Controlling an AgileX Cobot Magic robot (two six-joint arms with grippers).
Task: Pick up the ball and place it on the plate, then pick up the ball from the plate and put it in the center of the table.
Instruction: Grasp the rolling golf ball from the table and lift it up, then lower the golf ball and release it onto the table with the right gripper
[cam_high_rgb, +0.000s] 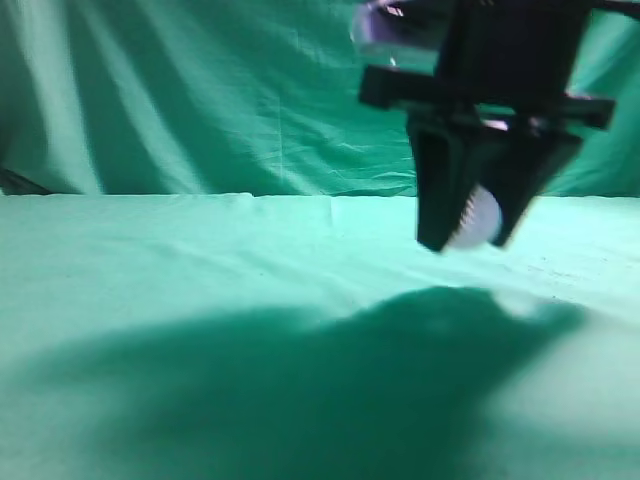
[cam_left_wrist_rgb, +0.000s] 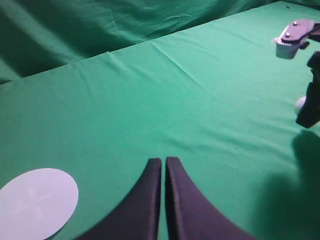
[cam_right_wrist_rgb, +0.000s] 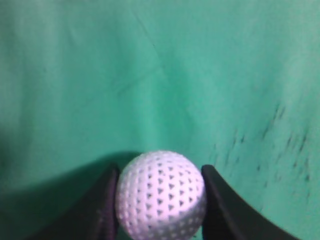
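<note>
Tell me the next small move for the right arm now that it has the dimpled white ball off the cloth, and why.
Probably carry it left toward the round white plate. The right gripper has its jaws shut on the dimpled white ball, held above the green cloth-covered table with its shadow below. The plate is bare, and the left gripper beside it is shut and idle.

ball (cam_right_wrist_rgb: 161, 194): white, covered in tiny dimples (kinda golf-ball look)
table (cam_high_rgb: 200, 260): green cloth, some dark speckle marks toward the right edge
plate (cam_left_wrist_rgb: 36, 202): plain pale white
right gripper (cam_right_wrist_rgb: 160, 200): black fingers
left gripper (cam_left_wrist_rgb: 163, 165): black too
backdrop (cam_high_rgb: 200, 90): same green
</note>
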